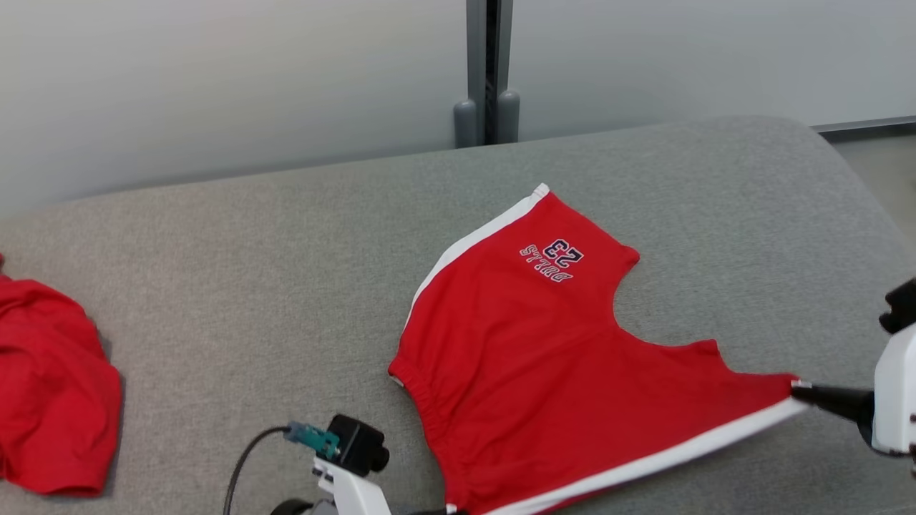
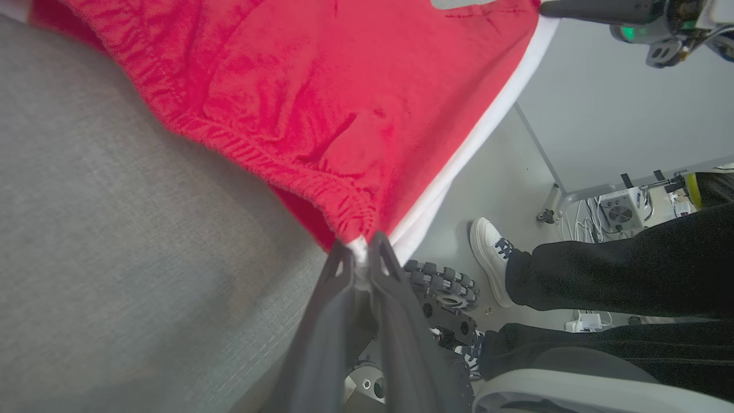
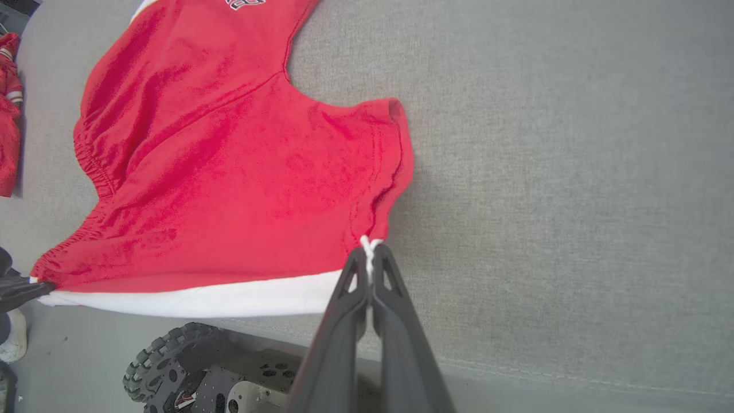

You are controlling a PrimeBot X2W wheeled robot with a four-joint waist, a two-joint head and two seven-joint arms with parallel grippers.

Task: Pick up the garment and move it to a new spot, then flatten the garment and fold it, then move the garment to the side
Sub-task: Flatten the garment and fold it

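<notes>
Cloth, red and crumpled, lies at the far left of the grey cushioned surface. The left gripper is clamped on the waistband corner of the red Bulls shorts, which lie spread mid-surface between both grippers. The right gripper pinches their white-striped leg-hem corner.

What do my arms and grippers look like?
The left gripper and right gripper have long dark grey tapering fingers with triangular cut-outs near the tips. Wrist shells are white; the left wrist camera is black, with a teal connector and black cable.
</notes>
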